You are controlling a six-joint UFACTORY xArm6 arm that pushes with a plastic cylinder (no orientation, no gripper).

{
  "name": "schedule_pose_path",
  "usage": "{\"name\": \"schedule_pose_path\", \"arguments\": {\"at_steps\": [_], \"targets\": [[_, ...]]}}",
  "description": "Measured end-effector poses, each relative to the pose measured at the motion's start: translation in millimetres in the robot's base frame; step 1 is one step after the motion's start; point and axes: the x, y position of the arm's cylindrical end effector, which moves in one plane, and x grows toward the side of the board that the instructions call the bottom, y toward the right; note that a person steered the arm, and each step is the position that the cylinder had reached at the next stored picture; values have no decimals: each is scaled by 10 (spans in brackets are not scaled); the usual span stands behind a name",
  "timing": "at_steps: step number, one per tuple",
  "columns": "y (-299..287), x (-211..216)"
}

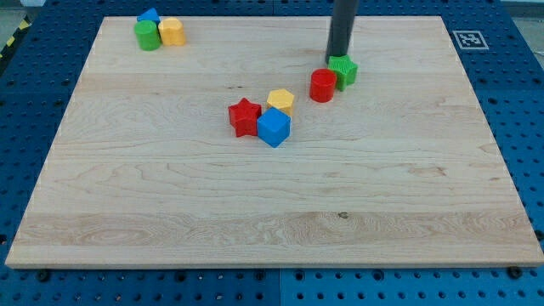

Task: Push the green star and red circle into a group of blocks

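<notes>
The green star (345, 70) lies right of the board's centre, toward the view's top. The red circle (323, 86) touches it on its lower left. My tip (338, 58) stands right at the green star's top-left edge, seemingly touching it. To the lower left, a small gap away, sits a cluster: a yellow block (281, 101), a red star (245, 116) and a blue cube (274, 127), all touching.
At the board's top left corner stands another cluster: a green cylinder (148, 36), a blue block (150, 16) behind it and a yellow block (172, 31). The wooden board (272, 212) lies on a blue pegboard table. A marker tag (468, 39) is at the top right.
</notes>
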Motion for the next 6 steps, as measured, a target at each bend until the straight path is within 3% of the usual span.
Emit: {"name": "schedule_pose_path", "arguments": {"at_steps": [1,2,3,6], "targets": [[-147,53],[-43,-332],[264,-285],[304,244]]}}
